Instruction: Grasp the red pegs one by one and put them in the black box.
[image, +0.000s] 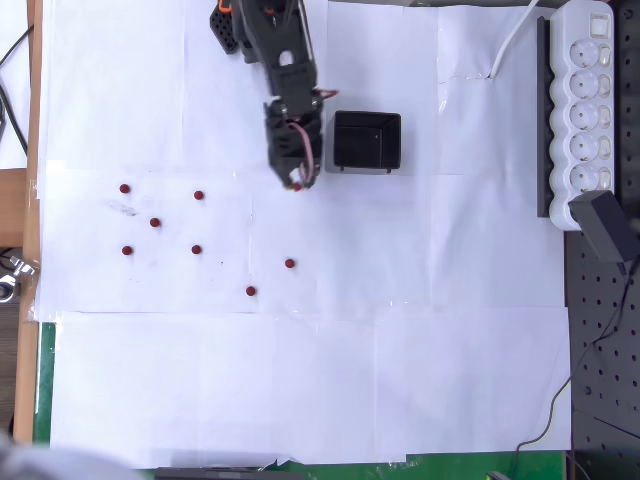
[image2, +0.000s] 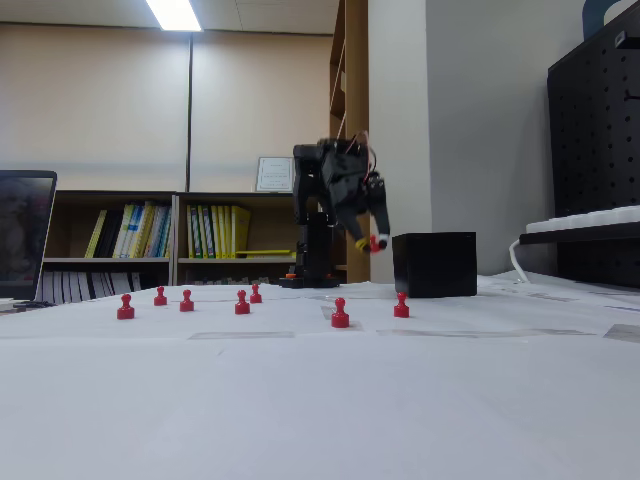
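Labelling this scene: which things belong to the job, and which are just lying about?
Job: gripper shut on one red peg; seven pegs on the paper, e.g.; black box.

Lying about: power strip; adapter; bookshelf; laptop.

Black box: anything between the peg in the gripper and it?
Nothing visible. The gripper holds a red peg lifted off the table, just left of the black box in the fixed view. The gap between them looks free; the other pegs lie off to the other side.
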